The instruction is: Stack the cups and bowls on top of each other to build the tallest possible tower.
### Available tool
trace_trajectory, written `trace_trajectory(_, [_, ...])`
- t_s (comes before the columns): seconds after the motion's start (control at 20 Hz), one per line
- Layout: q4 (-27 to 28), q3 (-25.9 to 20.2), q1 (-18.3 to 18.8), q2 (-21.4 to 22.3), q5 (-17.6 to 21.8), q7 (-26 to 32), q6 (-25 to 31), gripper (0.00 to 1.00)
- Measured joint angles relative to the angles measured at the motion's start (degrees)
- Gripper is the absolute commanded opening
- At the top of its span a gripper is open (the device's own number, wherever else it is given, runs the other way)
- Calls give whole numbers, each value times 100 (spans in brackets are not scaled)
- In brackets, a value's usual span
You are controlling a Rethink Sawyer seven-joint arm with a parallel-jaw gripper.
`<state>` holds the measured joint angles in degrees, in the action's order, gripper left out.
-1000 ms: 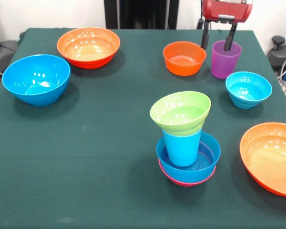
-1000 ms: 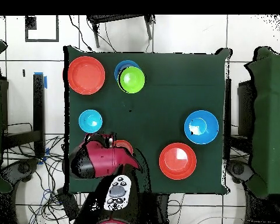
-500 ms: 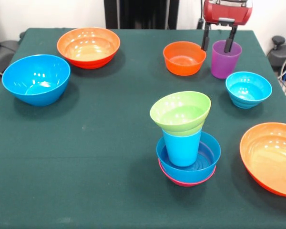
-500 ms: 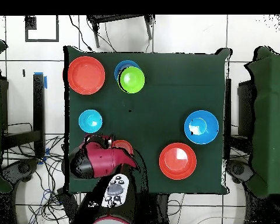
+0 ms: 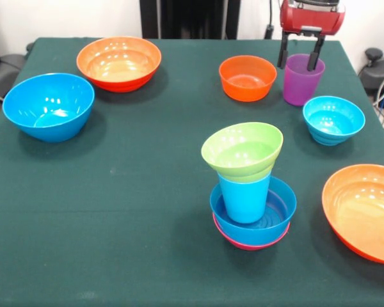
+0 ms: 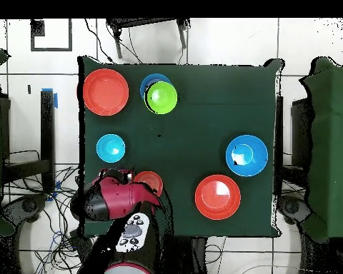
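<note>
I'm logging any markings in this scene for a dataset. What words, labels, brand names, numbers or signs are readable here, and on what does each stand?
None can be read.
The purple cup, the light blue cup, the green bowl and the other bowls are plain, with no print.
The gripper and its red housing show no legible label.
The green tablecloth carries no marking.

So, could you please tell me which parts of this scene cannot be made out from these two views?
- Purple cup: in the overhead view the red arm head covers it.
- Pincer: front view shows one finger either side of the cup's far left wall; contact cannot be judged. Overhead, it is hidden under the arm head.
- Large orange bowl: cut by the right edge, front view.
- Pink bowl: only a rim sliver shows under the blue bowl.
</note>
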<state>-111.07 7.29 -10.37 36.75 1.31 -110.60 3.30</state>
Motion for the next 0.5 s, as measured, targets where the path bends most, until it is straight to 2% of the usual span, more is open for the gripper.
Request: trace_trajectory(0.5, [-52,1,-2,1,-43,0,0,100])
